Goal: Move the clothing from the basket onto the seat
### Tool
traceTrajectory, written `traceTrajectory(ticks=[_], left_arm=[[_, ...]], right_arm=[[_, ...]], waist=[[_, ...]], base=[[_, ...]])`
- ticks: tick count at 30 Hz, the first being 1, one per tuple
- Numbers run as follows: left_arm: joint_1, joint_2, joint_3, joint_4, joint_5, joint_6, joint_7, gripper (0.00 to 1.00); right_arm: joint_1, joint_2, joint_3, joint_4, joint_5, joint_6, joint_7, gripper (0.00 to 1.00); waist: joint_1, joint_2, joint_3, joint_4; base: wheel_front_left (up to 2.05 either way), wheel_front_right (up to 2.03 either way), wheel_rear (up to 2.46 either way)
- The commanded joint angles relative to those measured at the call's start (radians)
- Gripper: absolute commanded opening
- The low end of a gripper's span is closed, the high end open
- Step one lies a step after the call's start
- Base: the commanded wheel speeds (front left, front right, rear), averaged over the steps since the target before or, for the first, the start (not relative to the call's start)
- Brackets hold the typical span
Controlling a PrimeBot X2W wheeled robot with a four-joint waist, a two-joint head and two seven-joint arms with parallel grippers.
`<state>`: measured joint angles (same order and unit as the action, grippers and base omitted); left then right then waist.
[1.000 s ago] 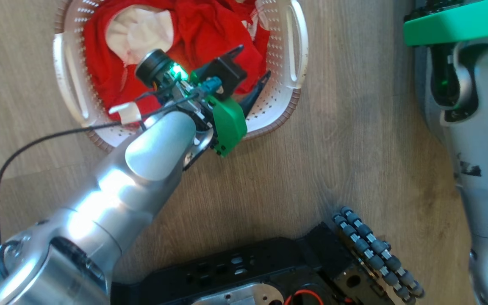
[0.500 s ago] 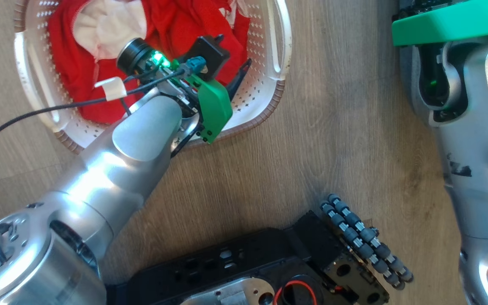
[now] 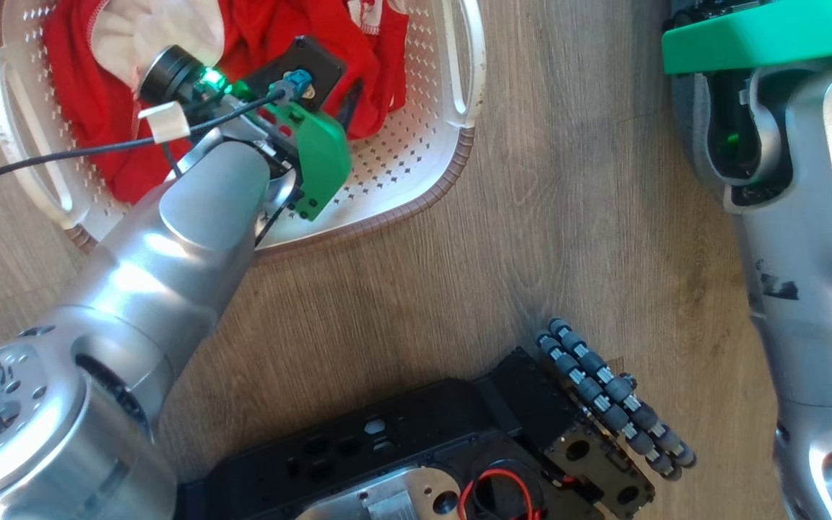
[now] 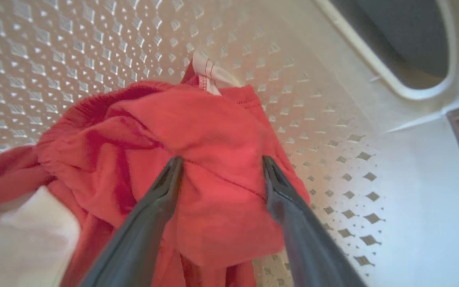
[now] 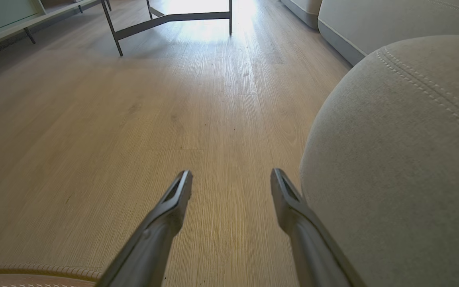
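Observation:
The cream perforated basket (image 3: 416,180) sits on the wood floor at the upper left of the head view, with the red clothing (image 3: 98,144) and its white lining heaped inside. My left arm reaches down into it. In the left wrist view my left gripper (image 4: 221,159) is open, its fingertips (image 4: 173,167) pressed against a bunched fold of the clothing (image 4: 213,123) close to the basket wall (image 4: 333,119). My right gripper (image 5: 231,175) hangs open and empty over the floor, just left of the grey seat (image 5: 397,151) with its double stitching.
My black wheeled base (image 3: 459,448) with a roller wheel (image 3: 611,397) lies below the basket. My right forearm (image 3: 806,253) runs down the right edge. A dark metal table frame (image 5: 114,32) stands far across the floor. The basket rim (image 5: 34,271) shows below the right gripper.
The head camera has shifted, sliding the basket left and up in the picture. My left gripper has moved from the basket's right wall inward onto the red clothing, still open.

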<state>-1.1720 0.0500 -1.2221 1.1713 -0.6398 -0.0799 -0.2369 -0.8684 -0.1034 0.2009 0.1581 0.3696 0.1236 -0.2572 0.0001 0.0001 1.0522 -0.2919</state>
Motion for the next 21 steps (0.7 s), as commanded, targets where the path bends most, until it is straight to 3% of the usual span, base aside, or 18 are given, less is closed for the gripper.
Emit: traceTrajectory(ticks=[1, 7, 8, 9, 21], left_arm=[[0.008, 0.0, -0.001, -0.003, 0.007, 0.006, 0.007, 1.0], [0.007, 0.0, -0.021, 0.013, 0.022, 0.01, 0.037, 1.0], [0.006, 0.0, -0.023, 0.011, 0.023, 0.009, 0.038, 0.62], [0.006, 0.0, -0.025, 0.01, 0.023, 0.01, 0.038, 0.02], [0.047, 0.0, -0.02, -0.041, -0.035, 0.009, 0.022, 0.0]], right_arm=[[0.026, 0.01, 0.004, -0.028, 0.005, 0.007, -0.005, 1.0], [0.023, 0.018, 0.005, -0.028, 0.006, 0.007, -0.005, 1.0], [0.022, 0.018, 0.005, -0.028, 0.006, 0.007, -0.005, 1.0], [0.021, 0.019, 0.004, -0.028, 0.007, 0.007, -0.005, 1.0], [0.027, -0.013, 0.0, -0.019, 0.001, 0.007, -0.005, 1.0]], waist=[[-0.0001, -0.0001, 0.001, 0.0], [-0.0001, -0.0001, 0.003, -0.001], [-0.0001, -0.0001, 0.003, -0.001], [-0.0001, -0.0001, 0.003, -0.001], [-0.0001, -0.0001, -0.067, 0.037]], base=[[0.0, 0.0, 0.0], [0.0, 0.0, 0.0], [0.0, 0.0, 0.0], [0.0, 0.0, 0.0], [0.0, 0.0, 0.0]])
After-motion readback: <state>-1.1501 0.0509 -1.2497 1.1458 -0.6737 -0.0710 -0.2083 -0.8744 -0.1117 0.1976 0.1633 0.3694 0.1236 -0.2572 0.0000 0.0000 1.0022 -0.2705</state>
